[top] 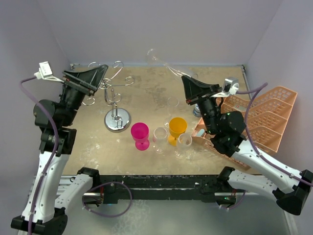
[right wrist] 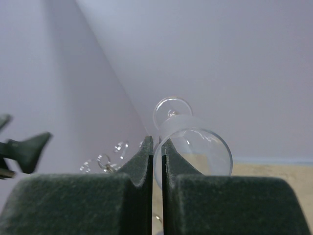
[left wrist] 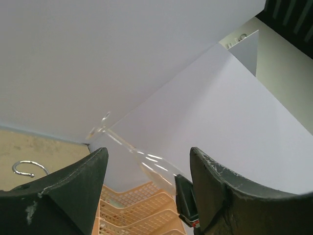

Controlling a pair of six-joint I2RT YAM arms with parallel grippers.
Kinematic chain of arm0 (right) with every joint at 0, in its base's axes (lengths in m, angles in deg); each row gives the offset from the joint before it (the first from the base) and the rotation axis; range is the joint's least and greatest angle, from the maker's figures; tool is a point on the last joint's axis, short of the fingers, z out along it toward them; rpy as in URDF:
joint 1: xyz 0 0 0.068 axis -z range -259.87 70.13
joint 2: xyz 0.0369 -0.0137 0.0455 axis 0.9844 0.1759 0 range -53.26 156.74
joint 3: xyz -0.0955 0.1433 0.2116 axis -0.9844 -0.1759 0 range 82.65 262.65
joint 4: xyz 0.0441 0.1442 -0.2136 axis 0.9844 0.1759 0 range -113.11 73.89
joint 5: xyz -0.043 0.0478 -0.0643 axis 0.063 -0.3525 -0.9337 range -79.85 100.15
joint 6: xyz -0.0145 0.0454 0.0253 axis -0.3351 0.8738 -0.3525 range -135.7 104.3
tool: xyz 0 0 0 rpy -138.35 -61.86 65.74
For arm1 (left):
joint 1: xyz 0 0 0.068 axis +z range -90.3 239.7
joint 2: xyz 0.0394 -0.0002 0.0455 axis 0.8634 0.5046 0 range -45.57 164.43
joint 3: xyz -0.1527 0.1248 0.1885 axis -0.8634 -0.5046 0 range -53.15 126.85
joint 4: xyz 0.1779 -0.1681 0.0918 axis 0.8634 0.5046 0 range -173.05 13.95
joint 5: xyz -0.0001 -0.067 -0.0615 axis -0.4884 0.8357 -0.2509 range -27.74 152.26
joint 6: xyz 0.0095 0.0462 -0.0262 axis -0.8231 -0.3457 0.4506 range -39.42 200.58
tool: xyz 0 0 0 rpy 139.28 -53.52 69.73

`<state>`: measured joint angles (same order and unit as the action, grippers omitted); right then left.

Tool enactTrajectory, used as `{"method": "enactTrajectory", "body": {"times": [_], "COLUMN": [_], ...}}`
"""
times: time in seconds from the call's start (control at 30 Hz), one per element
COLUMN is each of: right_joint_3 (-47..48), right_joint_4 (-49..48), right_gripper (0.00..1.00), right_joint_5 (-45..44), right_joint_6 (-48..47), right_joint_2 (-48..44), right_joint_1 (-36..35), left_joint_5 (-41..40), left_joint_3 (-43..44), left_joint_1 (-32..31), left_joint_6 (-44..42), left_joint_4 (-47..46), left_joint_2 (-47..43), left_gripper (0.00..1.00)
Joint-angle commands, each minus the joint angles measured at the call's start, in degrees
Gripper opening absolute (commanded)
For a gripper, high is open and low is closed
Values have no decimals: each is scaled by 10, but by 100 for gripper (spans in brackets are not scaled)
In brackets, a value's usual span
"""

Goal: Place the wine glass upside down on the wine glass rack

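The right gripper (right wrist: 157, 143) pinches the wine glass (right wrist: 195, 147) by its bowl rim, likely leaving the foot free for the left gripper. The glass hangs raised, well right of the wine glass rack (top: 116, 104), long axis tilted, foot leading rackward. The left gripper (left wrist: 147, 152) hovers beside the rack, fingers wide.

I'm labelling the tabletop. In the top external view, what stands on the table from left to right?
wine glass rack → pink glass → clear glass → orange glass → peach crate
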<state>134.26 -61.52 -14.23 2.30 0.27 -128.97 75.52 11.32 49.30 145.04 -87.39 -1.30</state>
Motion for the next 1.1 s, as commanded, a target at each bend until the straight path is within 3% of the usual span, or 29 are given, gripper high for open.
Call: {"method": "enactTrajectory", "body": {"times": [0.0,0.33,0.63,1.07], "right_joint_3": [-15,-26,-14,-44], "right_joint_4": [-169,-276,-303,-342], "right_gripper": [0,0,0,0], "right_joint_5": [38,123,158,211], "right_joint_6": [57,134,168,214], "right_joint_2": [-14,26,65,76], "right_joint_1": [-1,-1,-1,-1], "left_joint_5": [20,-9,-20,-118], "left_joint_3": [-17,-63,-61,-89], "left_joint_1": [3,-27,-65,-138], "left_joint_6": [84,143,153,169], "left_joint_4": [-93,-166,-212,-282], "left_joint_2": [18,56,101,128], "left_gripper": [65,66,66,63]}}
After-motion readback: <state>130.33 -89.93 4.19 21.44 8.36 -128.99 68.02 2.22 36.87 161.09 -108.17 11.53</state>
